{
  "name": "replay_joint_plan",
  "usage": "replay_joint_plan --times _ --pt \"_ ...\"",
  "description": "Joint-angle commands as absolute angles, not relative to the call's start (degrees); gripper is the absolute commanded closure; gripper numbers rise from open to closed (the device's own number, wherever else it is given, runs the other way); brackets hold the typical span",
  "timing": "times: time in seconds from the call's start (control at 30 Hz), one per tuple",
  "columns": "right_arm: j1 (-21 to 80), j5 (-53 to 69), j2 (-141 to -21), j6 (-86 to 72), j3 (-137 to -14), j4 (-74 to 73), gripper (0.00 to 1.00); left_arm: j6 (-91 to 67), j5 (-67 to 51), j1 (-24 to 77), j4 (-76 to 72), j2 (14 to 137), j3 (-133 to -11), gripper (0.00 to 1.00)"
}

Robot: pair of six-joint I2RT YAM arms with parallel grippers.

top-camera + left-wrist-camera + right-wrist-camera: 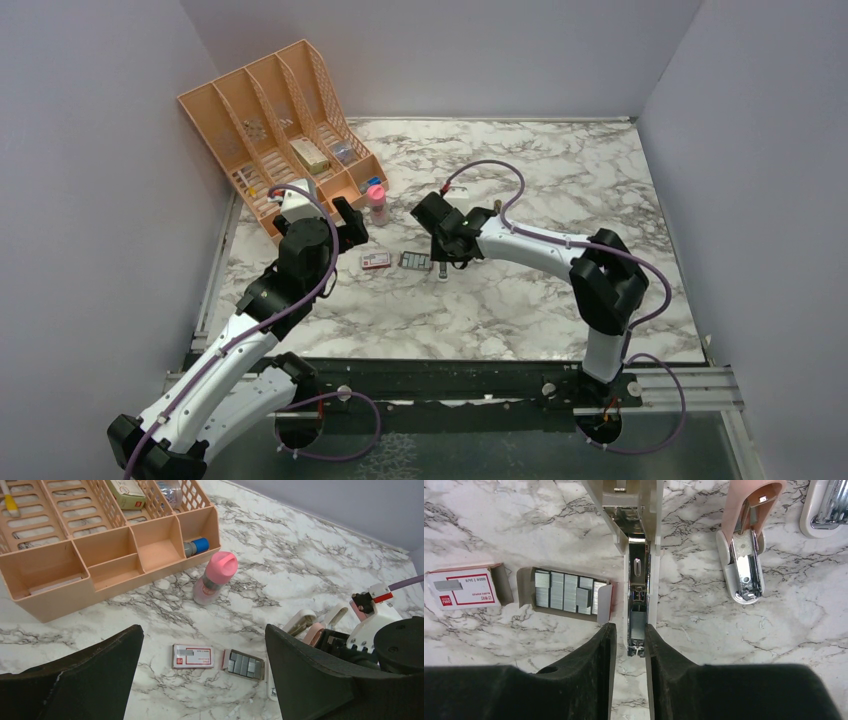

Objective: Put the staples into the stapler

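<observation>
The stapler (639,580) lies opened flat on the marble, its metal channel bare with a grey strip at the near end. My right gripper (631,630) sits low over that end, its fingers a narrow gap apart and straddling the channel. A sliver of space shows on the left side. The staples lie in their grey tray (566,592) just left of the stapler, with the red-and-white sleeve (461,587) further left. My left gripper (202,630) is wide open and empty, hovering high to the left of the sleeve (193,656) and the tray (243,663).
A pink stapler (746,545) and a white one (826,505) lie right of the open stapler. A pink-capped bottle (215,577) stands behind the sleeve. A peach desk organizer (270,140) fills the back left, and walls close three sides.
</observation>
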State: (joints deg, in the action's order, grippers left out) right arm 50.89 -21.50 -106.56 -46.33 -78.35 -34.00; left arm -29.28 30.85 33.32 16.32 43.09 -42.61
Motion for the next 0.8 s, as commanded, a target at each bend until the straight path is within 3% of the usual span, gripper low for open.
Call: replay_joint_plan --times 0.0,0.3,0.5,0.77 --pt "50.9 -20.9 -104.5 -44.4 -78.6 -34.0 0.68 -28.8 29.8 33.0 15.3 43.1 -42.1 0.08" --pt "49.2 -11.0 -104.6 -37.8 -78.1 -25.3 0.68 -28.6 30.6 33.0 16.8 44.5 -42.5 0.03" --pt "48.3 -10.7 -102.3 -31.2 -77.5 -20.4 0.59 -32.0 30.7 32.9 20.9 47.5 -42.7 0.01" --pt "48.4 -9.7 -105.5 -27.1 -81.5 -24.6 0.64 -34.5 28.0 32.7 18.8 48.1 -40.6 0.01"
